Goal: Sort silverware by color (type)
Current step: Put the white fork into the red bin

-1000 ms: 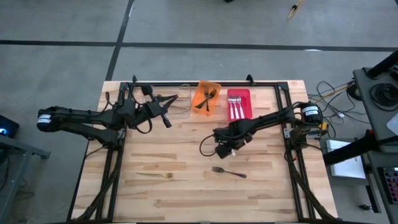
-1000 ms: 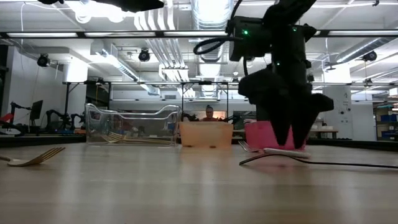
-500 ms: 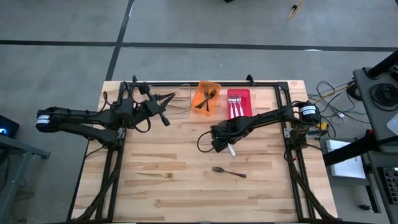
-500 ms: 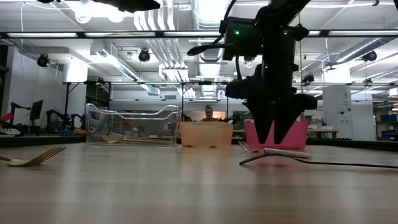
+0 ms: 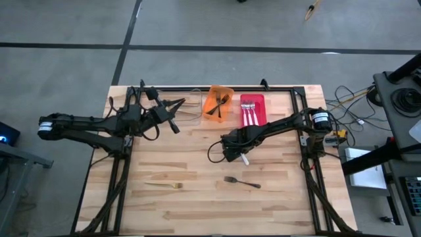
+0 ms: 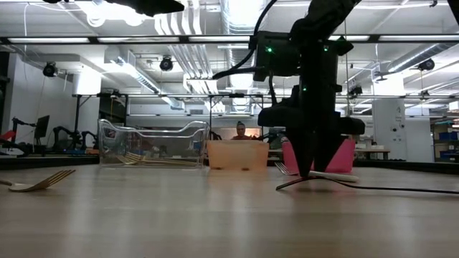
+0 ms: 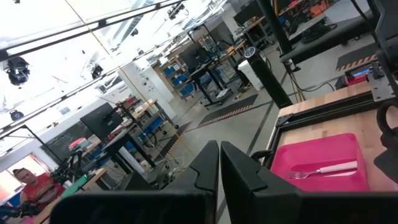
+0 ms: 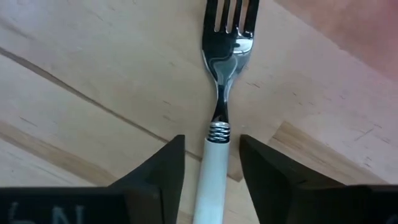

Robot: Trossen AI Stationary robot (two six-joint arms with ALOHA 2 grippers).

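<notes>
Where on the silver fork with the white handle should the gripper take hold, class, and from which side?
Grip the white handle just behind the ringed collar, coming straight down from above. The fork lies flat on the table, and the right gripper already straddles that narrow straight handle, one finger on each side.

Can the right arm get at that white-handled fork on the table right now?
Probably yes: the right gripper already straddles the white-handled fork with open fingers, and nothing lies between them.

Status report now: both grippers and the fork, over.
Right gripper down at the table, jaws open astride white-handled fork. Left gripper shut, waiting near clear bin. Nothing in the way.
</notes>
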